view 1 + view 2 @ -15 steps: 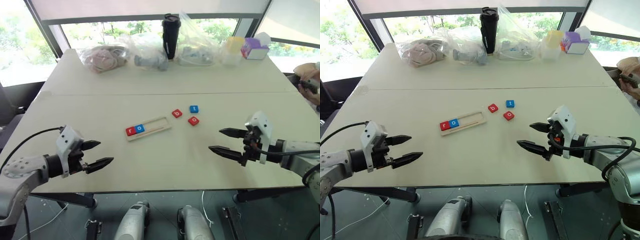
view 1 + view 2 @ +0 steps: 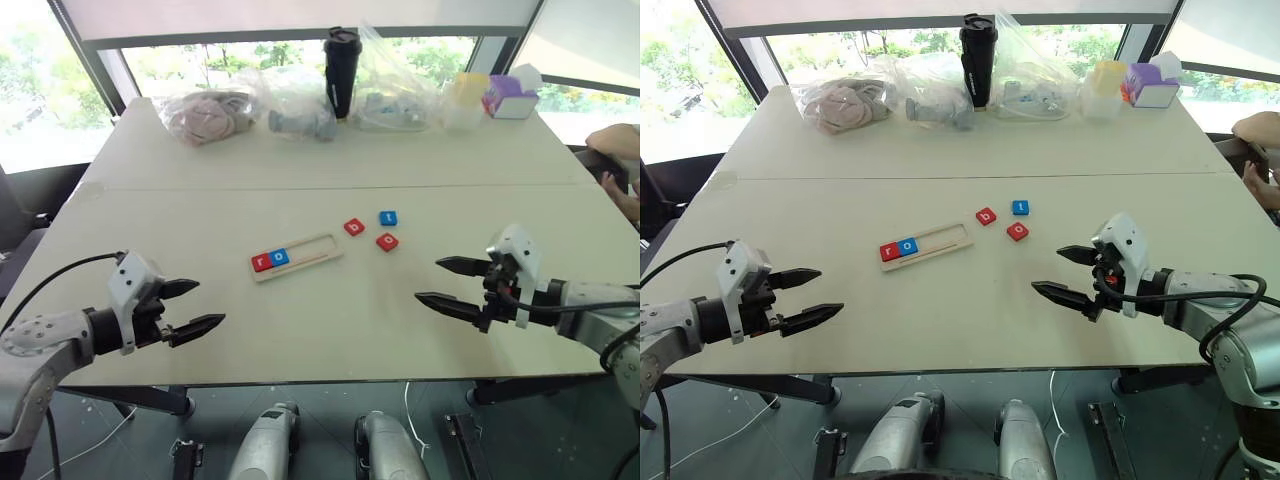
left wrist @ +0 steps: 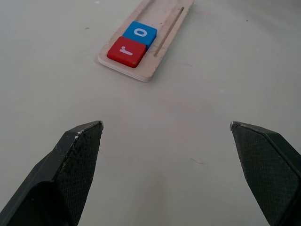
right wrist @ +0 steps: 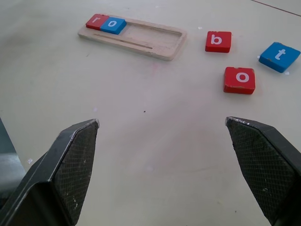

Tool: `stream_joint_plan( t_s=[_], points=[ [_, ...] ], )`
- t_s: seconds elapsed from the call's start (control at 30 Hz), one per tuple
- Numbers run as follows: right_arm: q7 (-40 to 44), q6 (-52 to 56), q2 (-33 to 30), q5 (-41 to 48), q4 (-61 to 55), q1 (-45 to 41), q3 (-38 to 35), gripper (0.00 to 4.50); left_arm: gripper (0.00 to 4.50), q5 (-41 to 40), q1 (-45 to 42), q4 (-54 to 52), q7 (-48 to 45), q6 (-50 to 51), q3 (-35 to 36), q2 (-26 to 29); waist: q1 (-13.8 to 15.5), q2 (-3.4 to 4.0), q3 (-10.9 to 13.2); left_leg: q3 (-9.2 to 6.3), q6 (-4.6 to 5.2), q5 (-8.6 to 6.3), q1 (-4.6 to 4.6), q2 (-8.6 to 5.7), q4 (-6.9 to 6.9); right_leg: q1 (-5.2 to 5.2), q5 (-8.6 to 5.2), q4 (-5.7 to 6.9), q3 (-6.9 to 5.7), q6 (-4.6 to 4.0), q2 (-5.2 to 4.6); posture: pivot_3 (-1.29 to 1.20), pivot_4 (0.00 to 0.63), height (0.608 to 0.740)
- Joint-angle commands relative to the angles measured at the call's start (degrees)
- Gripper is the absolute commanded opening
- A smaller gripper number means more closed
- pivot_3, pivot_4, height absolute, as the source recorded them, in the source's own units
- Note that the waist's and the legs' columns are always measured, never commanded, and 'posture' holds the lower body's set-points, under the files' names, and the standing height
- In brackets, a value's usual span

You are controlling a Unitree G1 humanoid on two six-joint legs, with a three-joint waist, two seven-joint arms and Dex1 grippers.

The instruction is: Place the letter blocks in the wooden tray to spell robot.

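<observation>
Large pale worktop (image 2: pixel 200 190) under bright windows, with clutter along the far edge: plastic bags (image 2: pixel 215 112), a black tumbler (image 2: pixel 341 70), a purple tissue box (image 2: pixel 510 98). At the far right edge, a person's arm (image 2: pixel 620 150).

Near the middle, the wooden tray (image 2: pixel 312 252) lying flat, at a slight angle. Inside it, at its left end, the red "r" block (image 2: pixel 262 263) and just beside it, touching, the blue "o" block (image 2: pixel 280 257) — rest of the tray bare.

To the right of the tray, apart from it, three loose blocks flat on the worktop: red "b" block (image 2: pixel 354 227), blue "t" block (image 2: pixel 388 218), red "o" block (image 2: pixel 387 242). Close together but not touching.

Left tool (image 2: pixel 190 309) hovering above the near left part of the worktop, fingers spread wide, holding nothing, pointing toward the tray. Right tool (image 2: pixel 446 281) above the near right part — also spread wide and empty, well short of the three loose blocks.
</observation>
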Motion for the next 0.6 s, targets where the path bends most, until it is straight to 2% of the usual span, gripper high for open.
stream_joint_plan(
  t_s=[0.03,0.13,0.23,0.3,0.43,0.5,0.6],
  points=[
    [-0.6,-1.4,0.3,-0.9,-0.2,-0.8,0.1,4.47,4.50,0.9,-0.2,-0.3,0.0,-0.6,0.9,1.2,0.0,0.00,0.0,0.00,0.00,0.00,0.00,0.00,0.00,0.00,0.00,0.00,0.00,0.00,0.00,0.00,0.150,0.740],
    [-0.7,-1.6,0.4,-1.2,0.4,-1.5,0.6,4.47,4.50,2.9,-1.9,1.2,2.5,-0.5,0.7,1.1,0.0,0.00,0.0,0.00,0.00,0.00,0.00,0.00,0.00,-0.01,0.00,0.00,0.00,0.00,0.00,0.00,0.150,0.740],
    [-2.2,1.6,-0.6,-1.6,1.5,-2.7,1.8,4.47,4.50,5.8,-3.7,1.4,4.6,1.8,-1.2,3.4,0.0,0.00,0.0,-0.01,0.00,0.00,0.01,0.00,0.00,0.00,0.00,0.02,-0.01,0.00,0.01,0.00,0.150,0.740],
    [-2.6,4.0,-1.7,-1.7,1.2,-4.2,3.6,4.47,4.50,4.5,-7.1,1.6,3.3,2.4,-1.4,4.5,0.0,0.01,0.0,0.01,0.00,0.00,0.00,0.00,0.01,-0.01,0.00,0.01,0.00,0.00,0.01,0.00,0.150,0.740],
    [-4.2,6.8,0.6,-0.2,-3.5,-8.6,8.2,4.47,4.50,8.4,-16.7,7.1,1.1,0.2,-8.7,5.6,0.0,0.00,0.0,-0.01,0.00,0.00,0.00,0.00,0.02,-0.01,0.01,0.03,-0.03,-0.01,0.02,0.00,0.150,0.740],
    [-5.9,7.6,2.7,-0.6,-6.8,-10.1,11.9,4.47,4.50,11.6,-23.0,12.3,-0.3,-1.5,-15.2,3.5,0.0,-0.01,0.0,0.00,0.00,0.00,0.01,0.00,-0.01,-0.01,0.00,0.02,-0.03,0.00,0.02,0.00,0.150,0.740],
    [-8.4,8.4,5.2,-1.3,-9.3,-11.2,15.0,4.47,4.50,15.9,-29.3,19.8,-1.4,-4.7,-21.2,0.4,0.0,-0.02,0.0,0.01,0.12,0.07,-0.01,-0.01,-0.01,-0.03,0.02,0.04,-0.04,0.02,0.06,0.00,0.150,0.740]
  ],
)
